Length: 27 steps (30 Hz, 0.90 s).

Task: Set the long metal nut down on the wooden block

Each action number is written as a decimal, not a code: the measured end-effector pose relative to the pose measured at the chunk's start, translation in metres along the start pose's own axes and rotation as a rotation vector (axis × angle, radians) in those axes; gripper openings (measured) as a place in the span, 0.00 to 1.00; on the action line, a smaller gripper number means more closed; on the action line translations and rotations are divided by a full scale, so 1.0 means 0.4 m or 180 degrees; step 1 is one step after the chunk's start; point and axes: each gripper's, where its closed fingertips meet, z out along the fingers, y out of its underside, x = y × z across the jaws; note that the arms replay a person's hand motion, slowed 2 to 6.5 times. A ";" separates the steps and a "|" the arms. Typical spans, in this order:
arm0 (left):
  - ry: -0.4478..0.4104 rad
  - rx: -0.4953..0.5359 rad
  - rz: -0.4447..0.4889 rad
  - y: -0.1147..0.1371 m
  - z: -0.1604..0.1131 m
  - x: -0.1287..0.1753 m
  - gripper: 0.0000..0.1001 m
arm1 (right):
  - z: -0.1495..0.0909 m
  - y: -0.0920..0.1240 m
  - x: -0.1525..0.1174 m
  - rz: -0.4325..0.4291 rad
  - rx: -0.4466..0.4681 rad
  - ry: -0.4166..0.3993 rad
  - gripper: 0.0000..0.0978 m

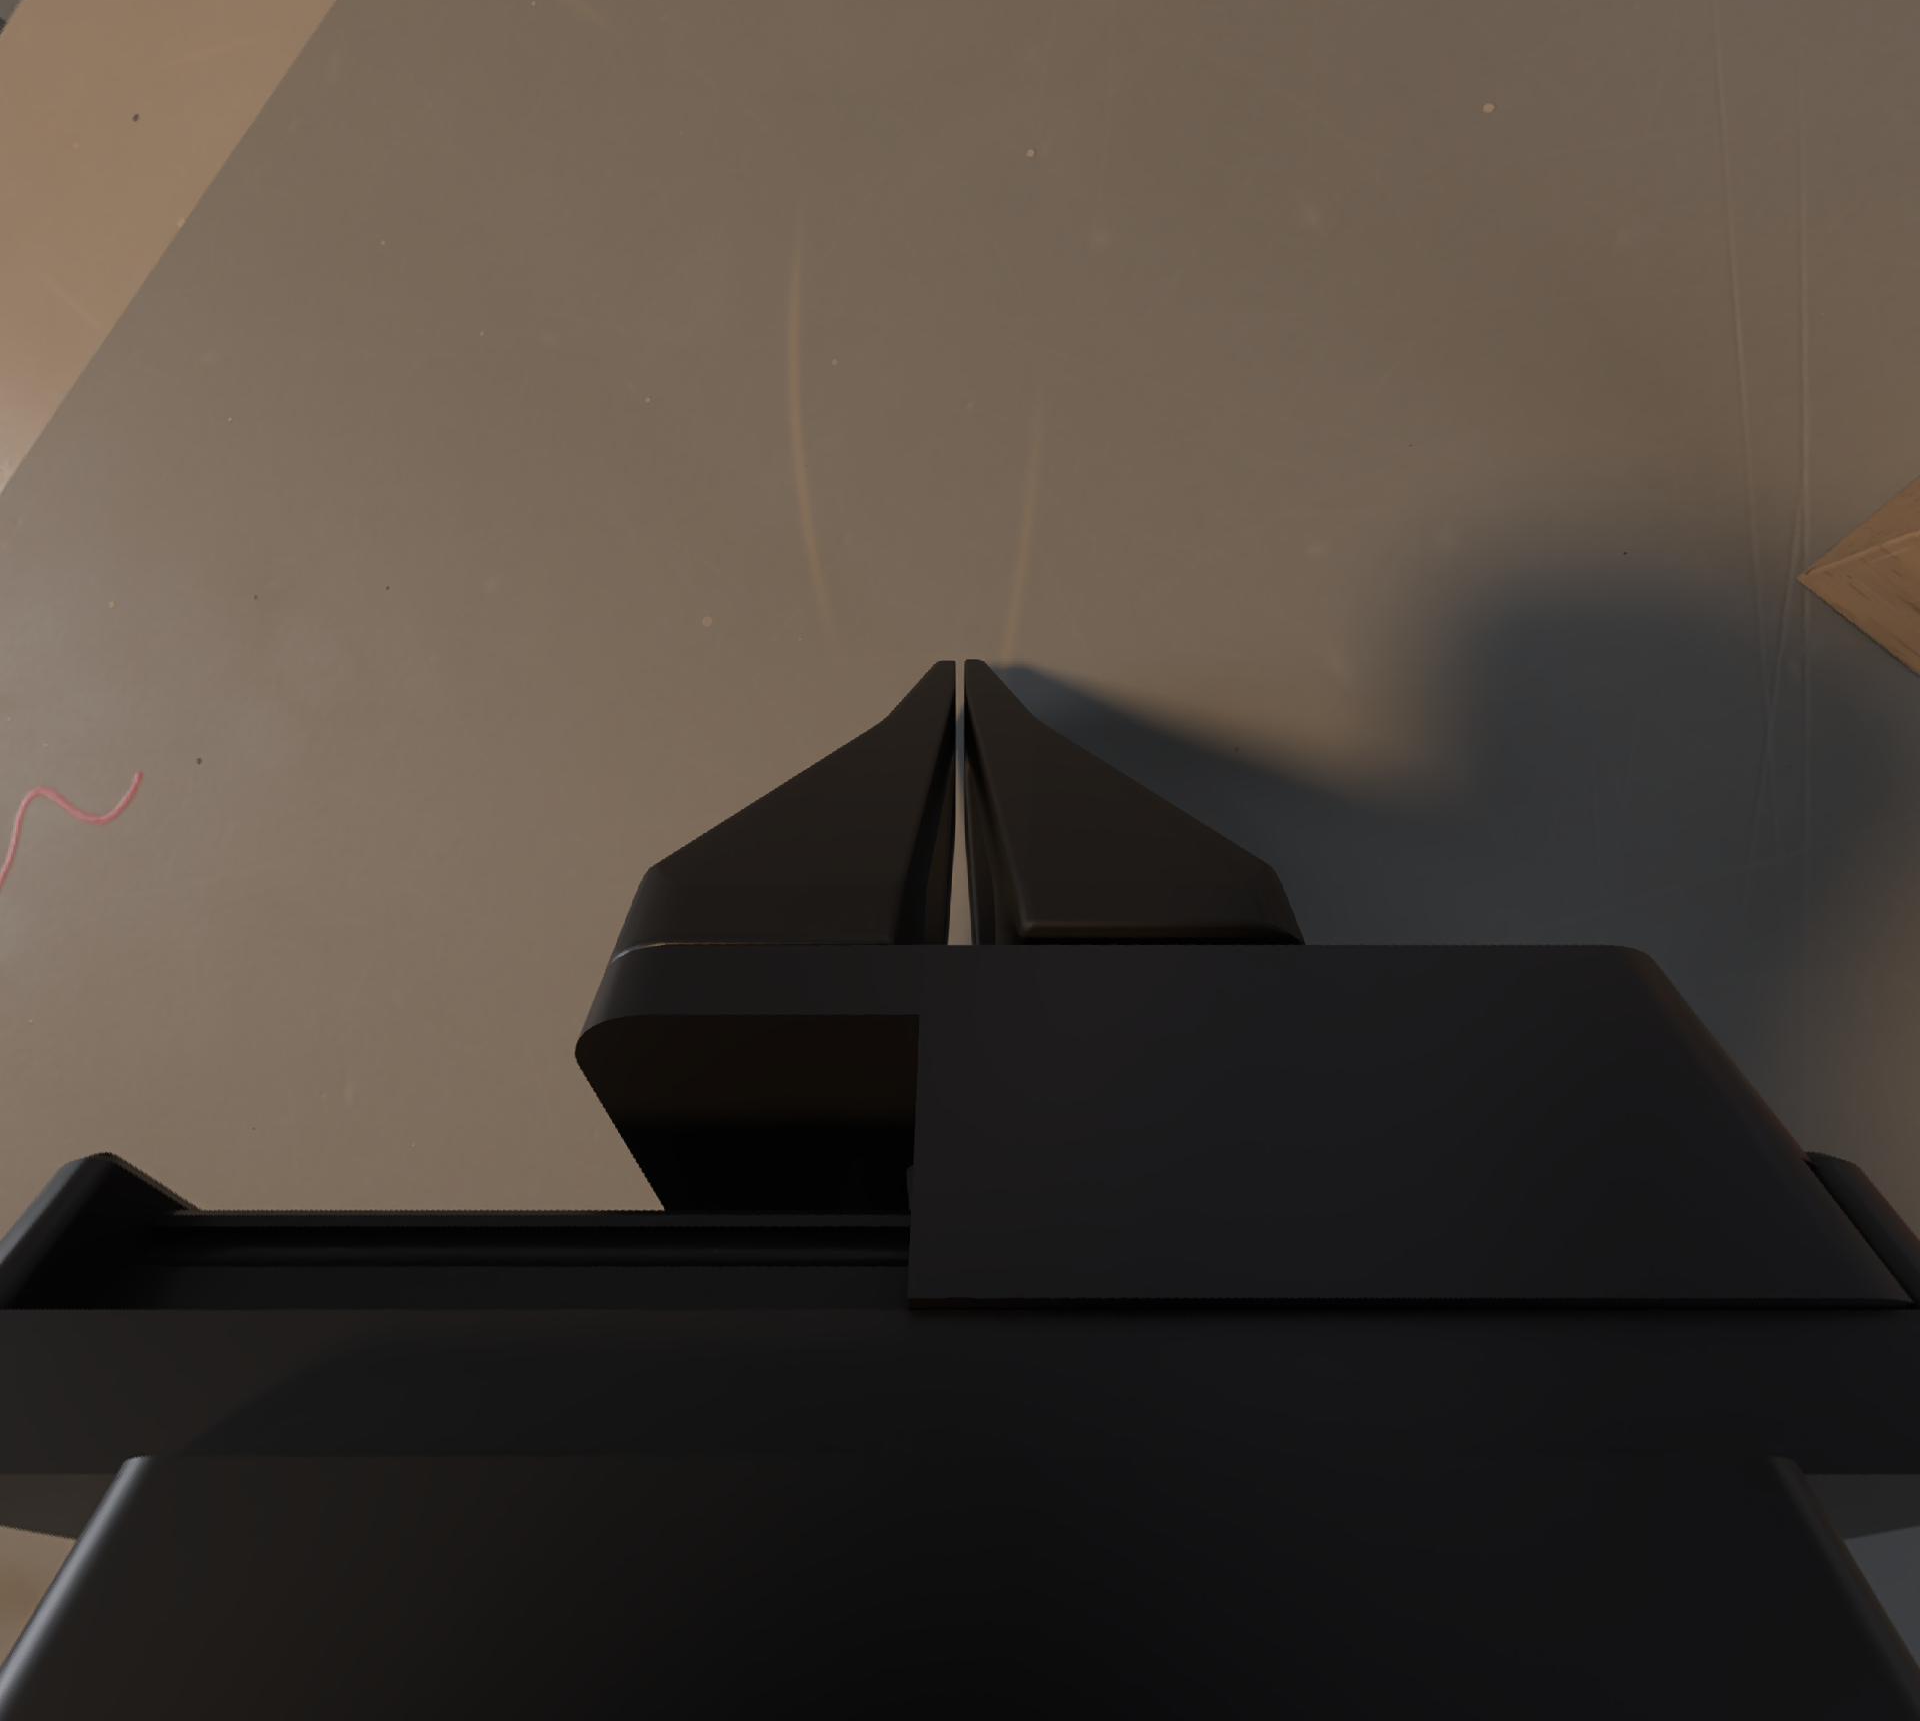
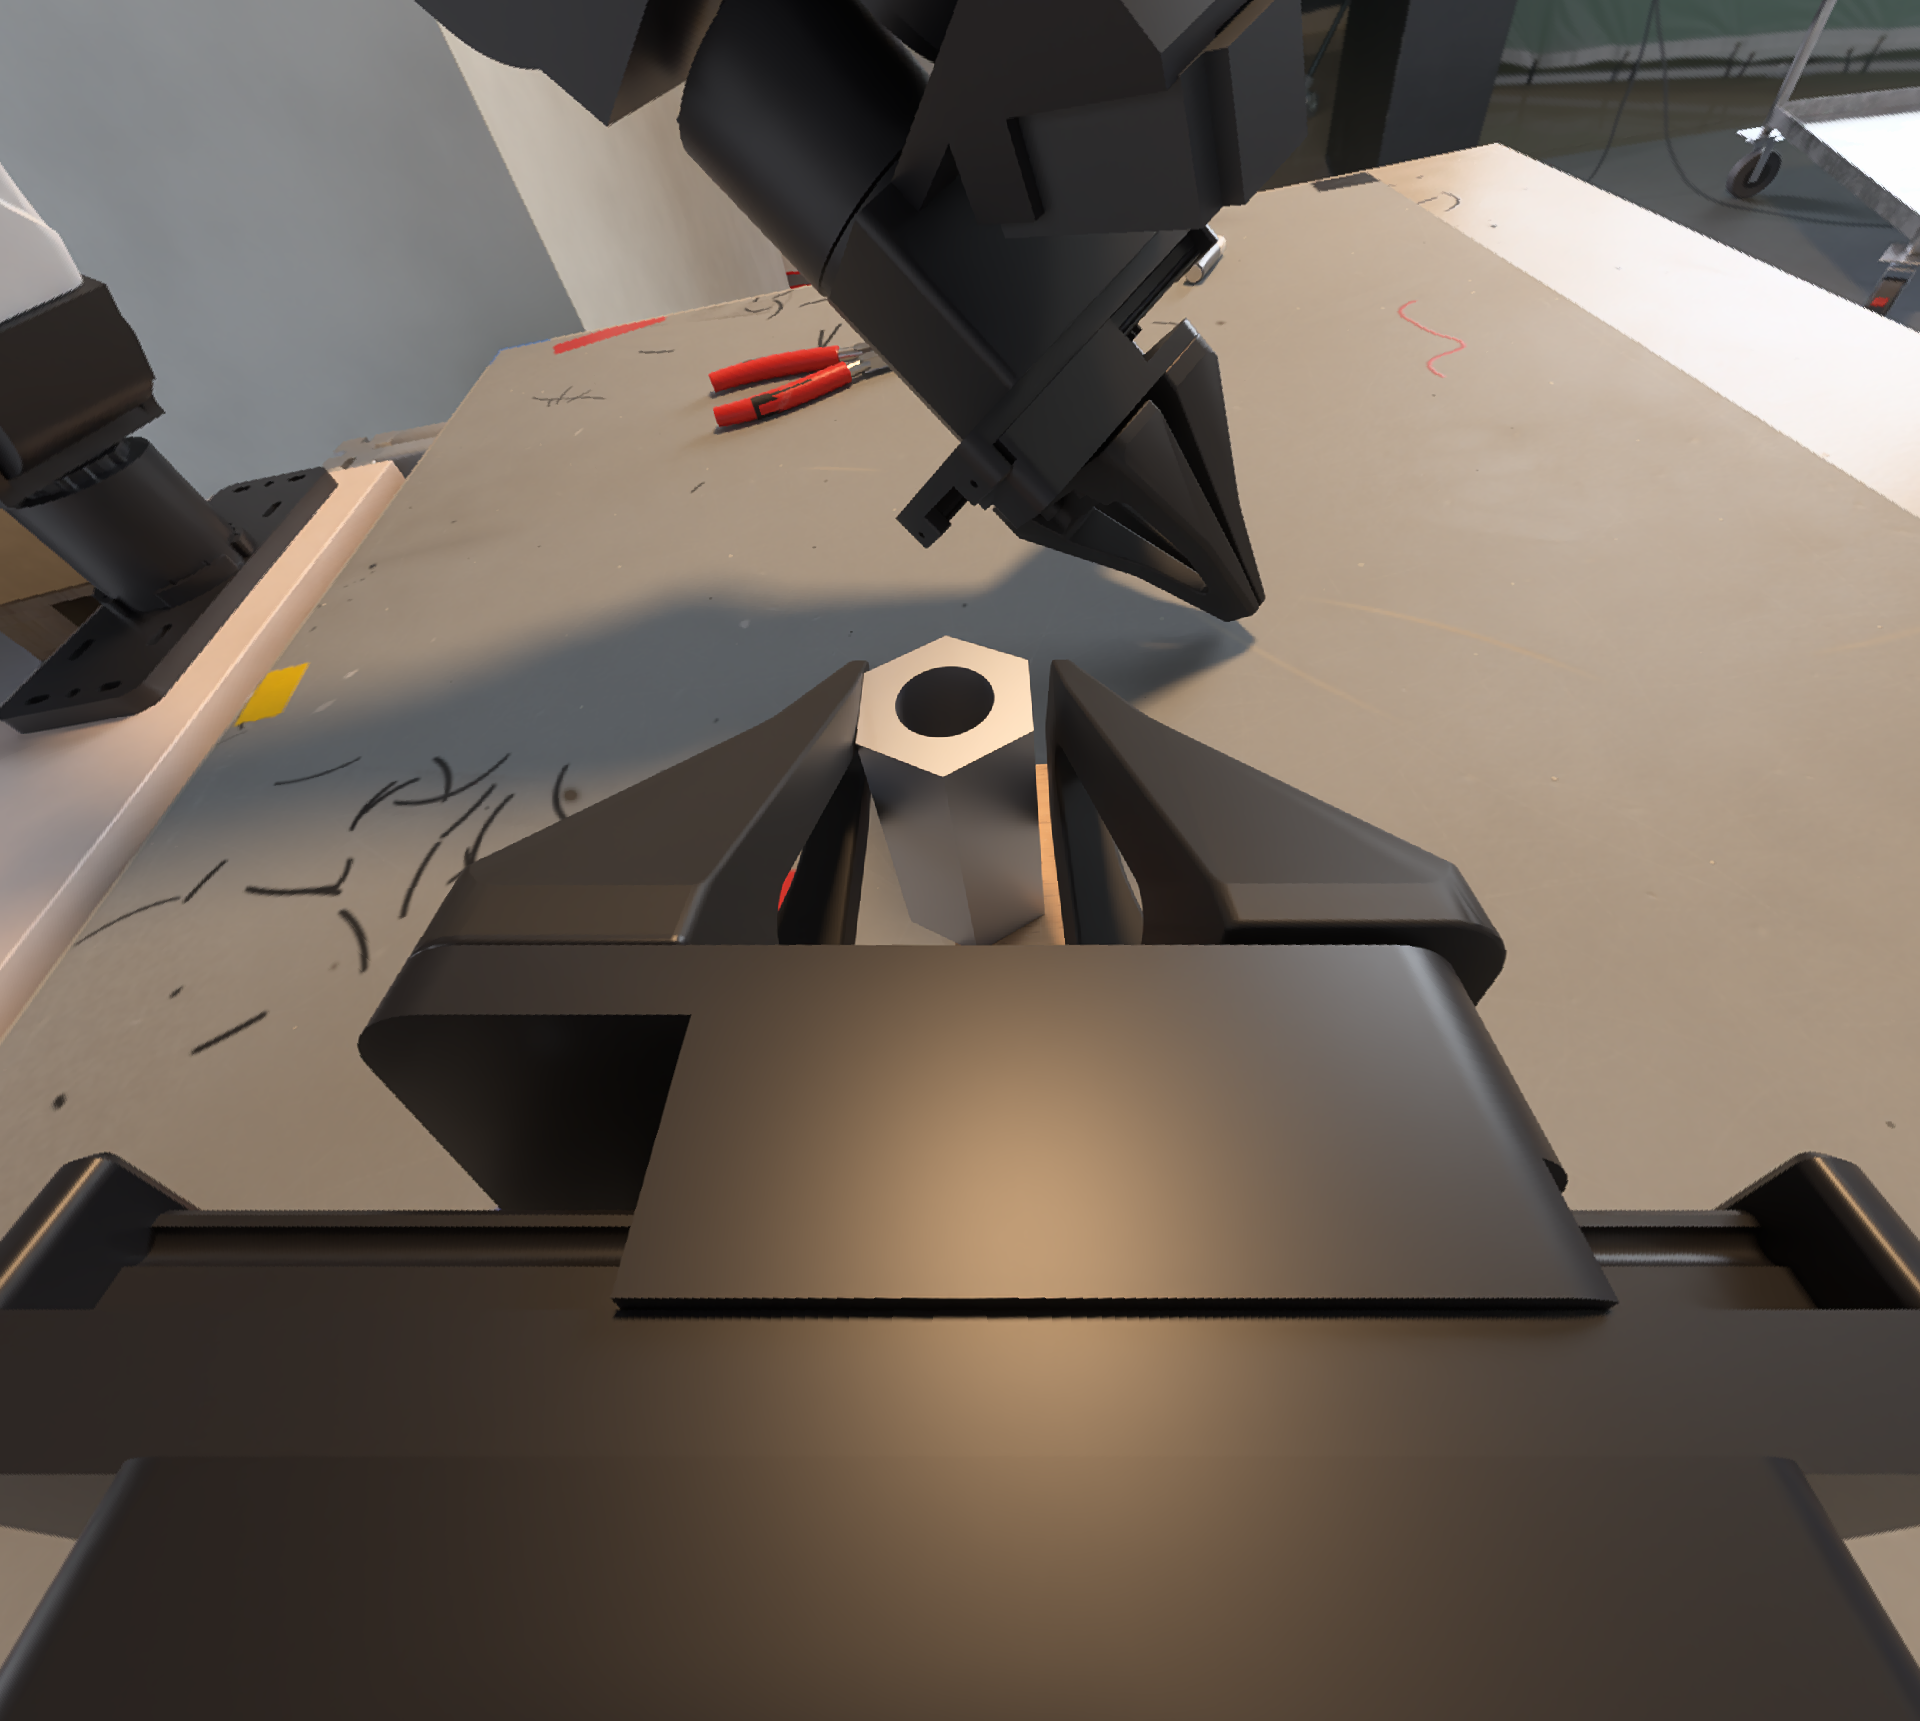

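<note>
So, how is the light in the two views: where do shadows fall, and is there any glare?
Left wrist view: dim; the shut left gripper throws a broad shadow rightward over the table. Right wrist view: brighter; a warm glare patch lies on the right gripper body, the long metal nut has a bright top face, and the arm's shadow crosses the table behind it.

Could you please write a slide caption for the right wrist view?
Right gripper holds the long metal nut upright; shut left gripper hovers beyond.

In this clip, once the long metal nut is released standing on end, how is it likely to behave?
The long metal nut looks tall and narrow between the right gripper, so it may tip if nudged. Its flat hex sides should resist rolling. Smooth metal faces could slip in the fingers; probably rigid and heavy for its size.
</note>
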 end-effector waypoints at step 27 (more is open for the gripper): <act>0.0000 0.0000 0.0000 0.000 0.000 0.000 0.01 | 0.000 -0.004 0.003 0.0046 0.0029 0.0005 0.37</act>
